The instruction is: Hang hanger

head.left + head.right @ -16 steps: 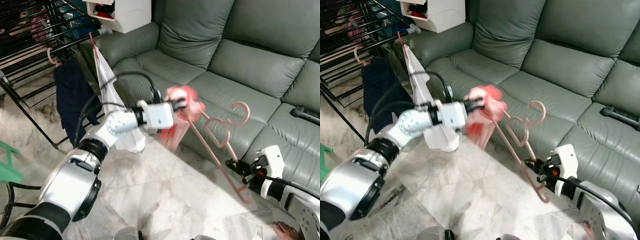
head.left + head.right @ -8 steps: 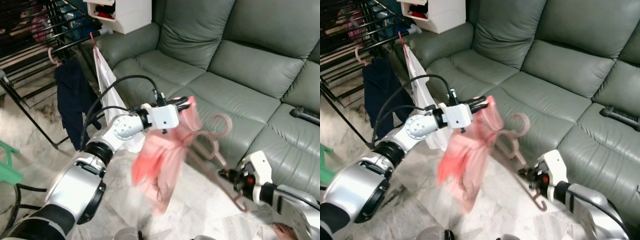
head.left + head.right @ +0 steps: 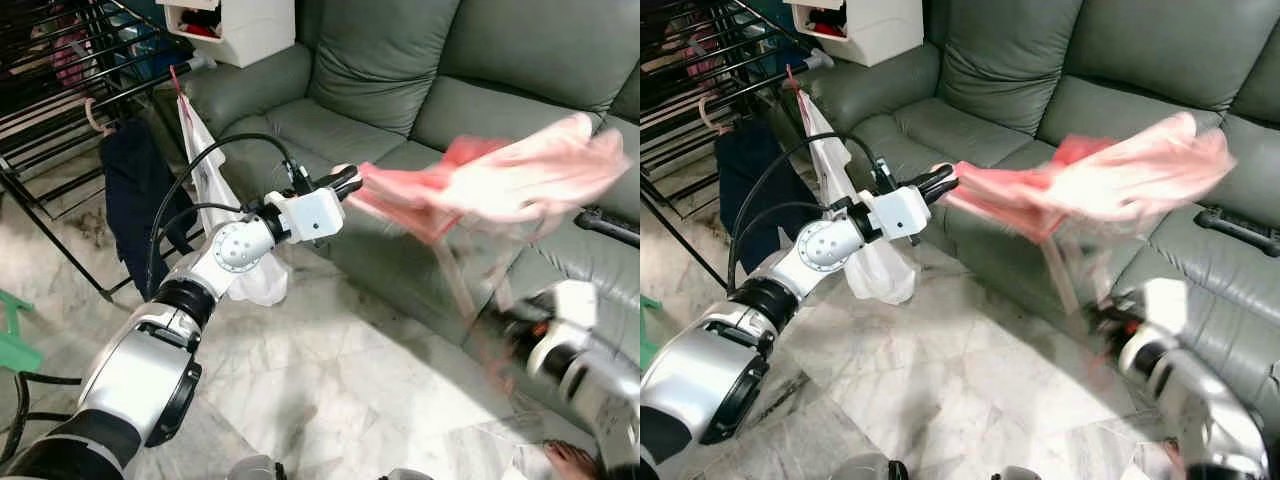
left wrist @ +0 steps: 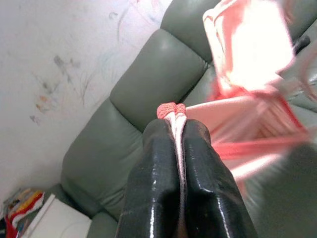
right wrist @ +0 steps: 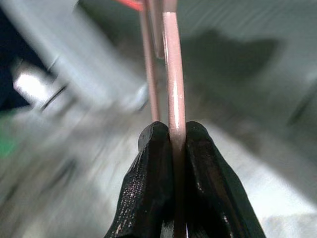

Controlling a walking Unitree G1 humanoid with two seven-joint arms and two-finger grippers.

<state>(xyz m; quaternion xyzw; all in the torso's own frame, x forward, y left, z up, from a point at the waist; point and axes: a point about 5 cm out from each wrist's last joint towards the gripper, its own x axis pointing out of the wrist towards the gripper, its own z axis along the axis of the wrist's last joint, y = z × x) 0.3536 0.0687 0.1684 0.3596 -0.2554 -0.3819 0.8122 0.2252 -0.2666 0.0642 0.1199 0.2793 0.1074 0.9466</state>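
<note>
Left tool (image 3: 345, 182) is clamped narrow on one edge of one pink garment (image 3: 520, 180), which is spread out, blurred, in the air above the grey sofa (image 3: 400, 60); right tool (image 5: 171, 136) is closed tight on the thin rod of one pink hanger (image 5: 170, 64), low by the sofa front. Judgement: garment is light, soft and floppy, so pinch it at a hem; hanger is light, stiff and smooth, likely to swivel in a rod grip, so hold near the neck. Count: one drying rack (image 3: 60, 110) at left, carrying one dark garment (image 3: 135, 215) and one white garment (image 3: 215, 200).
</note>
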